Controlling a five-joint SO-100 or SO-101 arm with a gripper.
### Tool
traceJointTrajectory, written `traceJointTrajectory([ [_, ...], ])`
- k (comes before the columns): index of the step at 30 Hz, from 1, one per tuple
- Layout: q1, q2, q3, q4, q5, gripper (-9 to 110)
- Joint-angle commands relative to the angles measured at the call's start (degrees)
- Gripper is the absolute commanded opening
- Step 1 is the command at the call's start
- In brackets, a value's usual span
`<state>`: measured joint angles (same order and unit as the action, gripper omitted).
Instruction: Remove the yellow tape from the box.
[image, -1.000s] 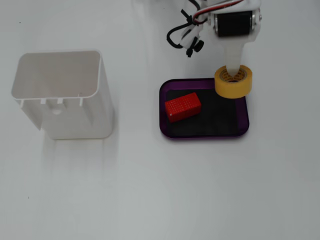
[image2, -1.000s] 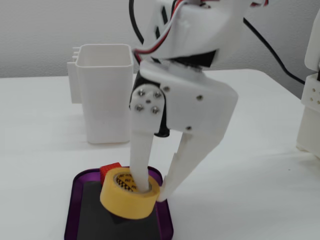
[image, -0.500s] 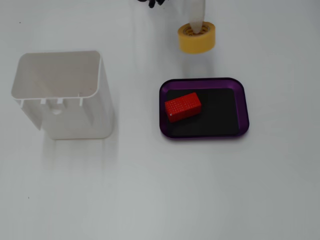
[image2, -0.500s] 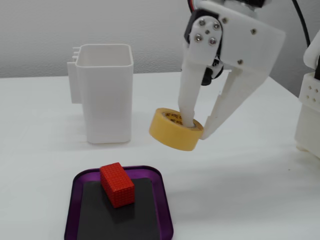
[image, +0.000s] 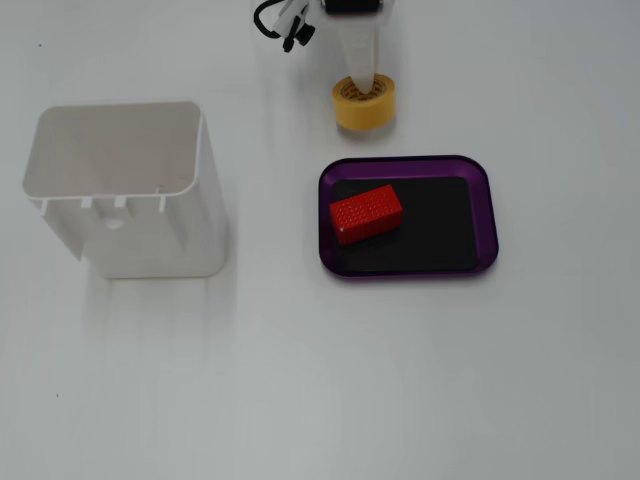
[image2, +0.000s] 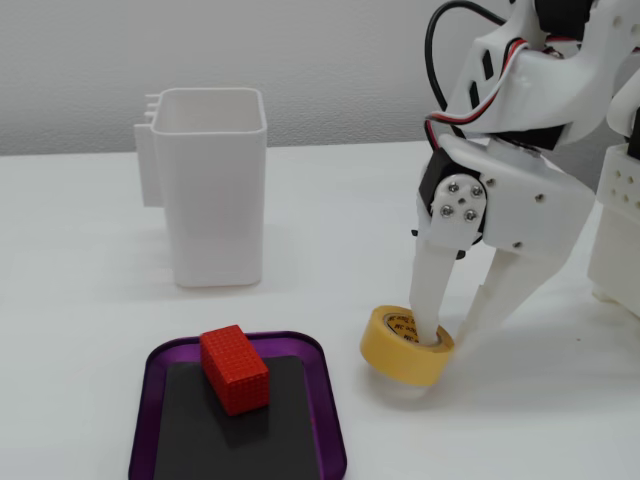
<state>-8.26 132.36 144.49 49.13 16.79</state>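
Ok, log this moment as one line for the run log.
end effector: shut on yellow tape | tape: outside purple tray, low at table | red block: in tray | white bin: untouched

the yellow tape (image2: 405, 347) is seen tilted on the white table (image2: 90, 330), outside and just right of the box (image2: 330, 420). the gripper (image2: 447, 335) is closed on the roll's wall: one white finger (image2: 430, 290) is set inside the ring, the other against the outer side. a red block (image2: 234, 369) is seen inside the box on its black bottom. a tall white bin (image2: 208, 184) is placed upright behind the box, well apart from the tape.
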Motion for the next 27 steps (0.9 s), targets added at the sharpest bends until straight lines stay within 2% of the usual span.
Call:
traceJointTrajectory([
  [1, 0.26, 1.49, 0.88, -2.64, -0.35, -1],
  [16, 0.0, 2.37, -0.53, -1.32, -0.35, 1],
  [27, 0.09, 2.37, -11.78, 8.88, -0.35, 10],
])
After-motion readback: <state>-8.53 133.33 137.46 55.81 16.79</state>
